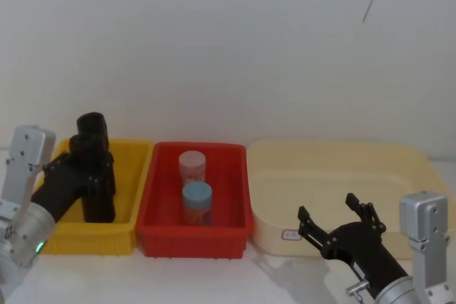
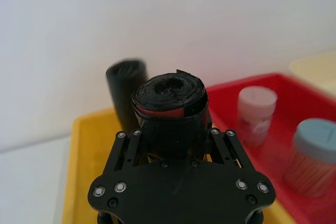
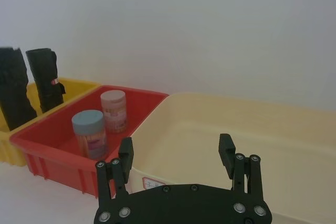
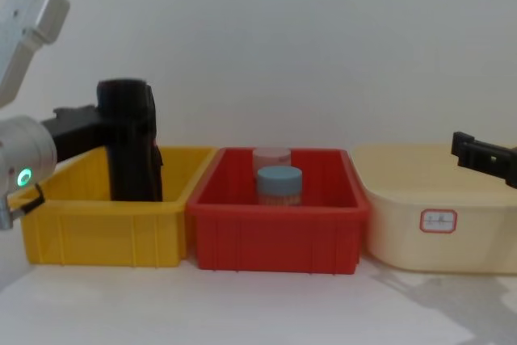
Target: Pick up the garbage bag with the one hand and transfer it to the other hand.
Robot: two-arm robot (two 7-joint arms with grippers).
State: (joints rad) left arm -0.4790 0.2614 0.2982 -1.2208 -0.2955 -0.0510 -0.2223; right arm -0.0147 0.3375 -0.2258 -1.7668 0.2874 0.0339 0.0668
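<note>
Gripping garbage bag (image 2: 169, 94) w/ left claw (image 2: 170, 135), pinched tight, down in yellow bin (image 1: 92, 236), right by 2nd black roll (image 2: 126, 85). Looks grabbed, but can't tell if up off bin floor yet. Left to do: lift out, bring across, pass to right claw (image 1: 326, 206), held wide open & holding nothing, low in front of cream bin (image 1: 328, 154). In between: red bin (image 1: 194, 236) w/ jars (image 1: 197, 201). Underneath, white table (image 1: 214, 279); behind, plain white wall (image 1: 214, 48).

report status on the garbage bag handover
Left gripper shut on garbage bag, upright in yellow bin. Right gripper open, hovering near cream bin. Second black roll close beside the bag.
</note>
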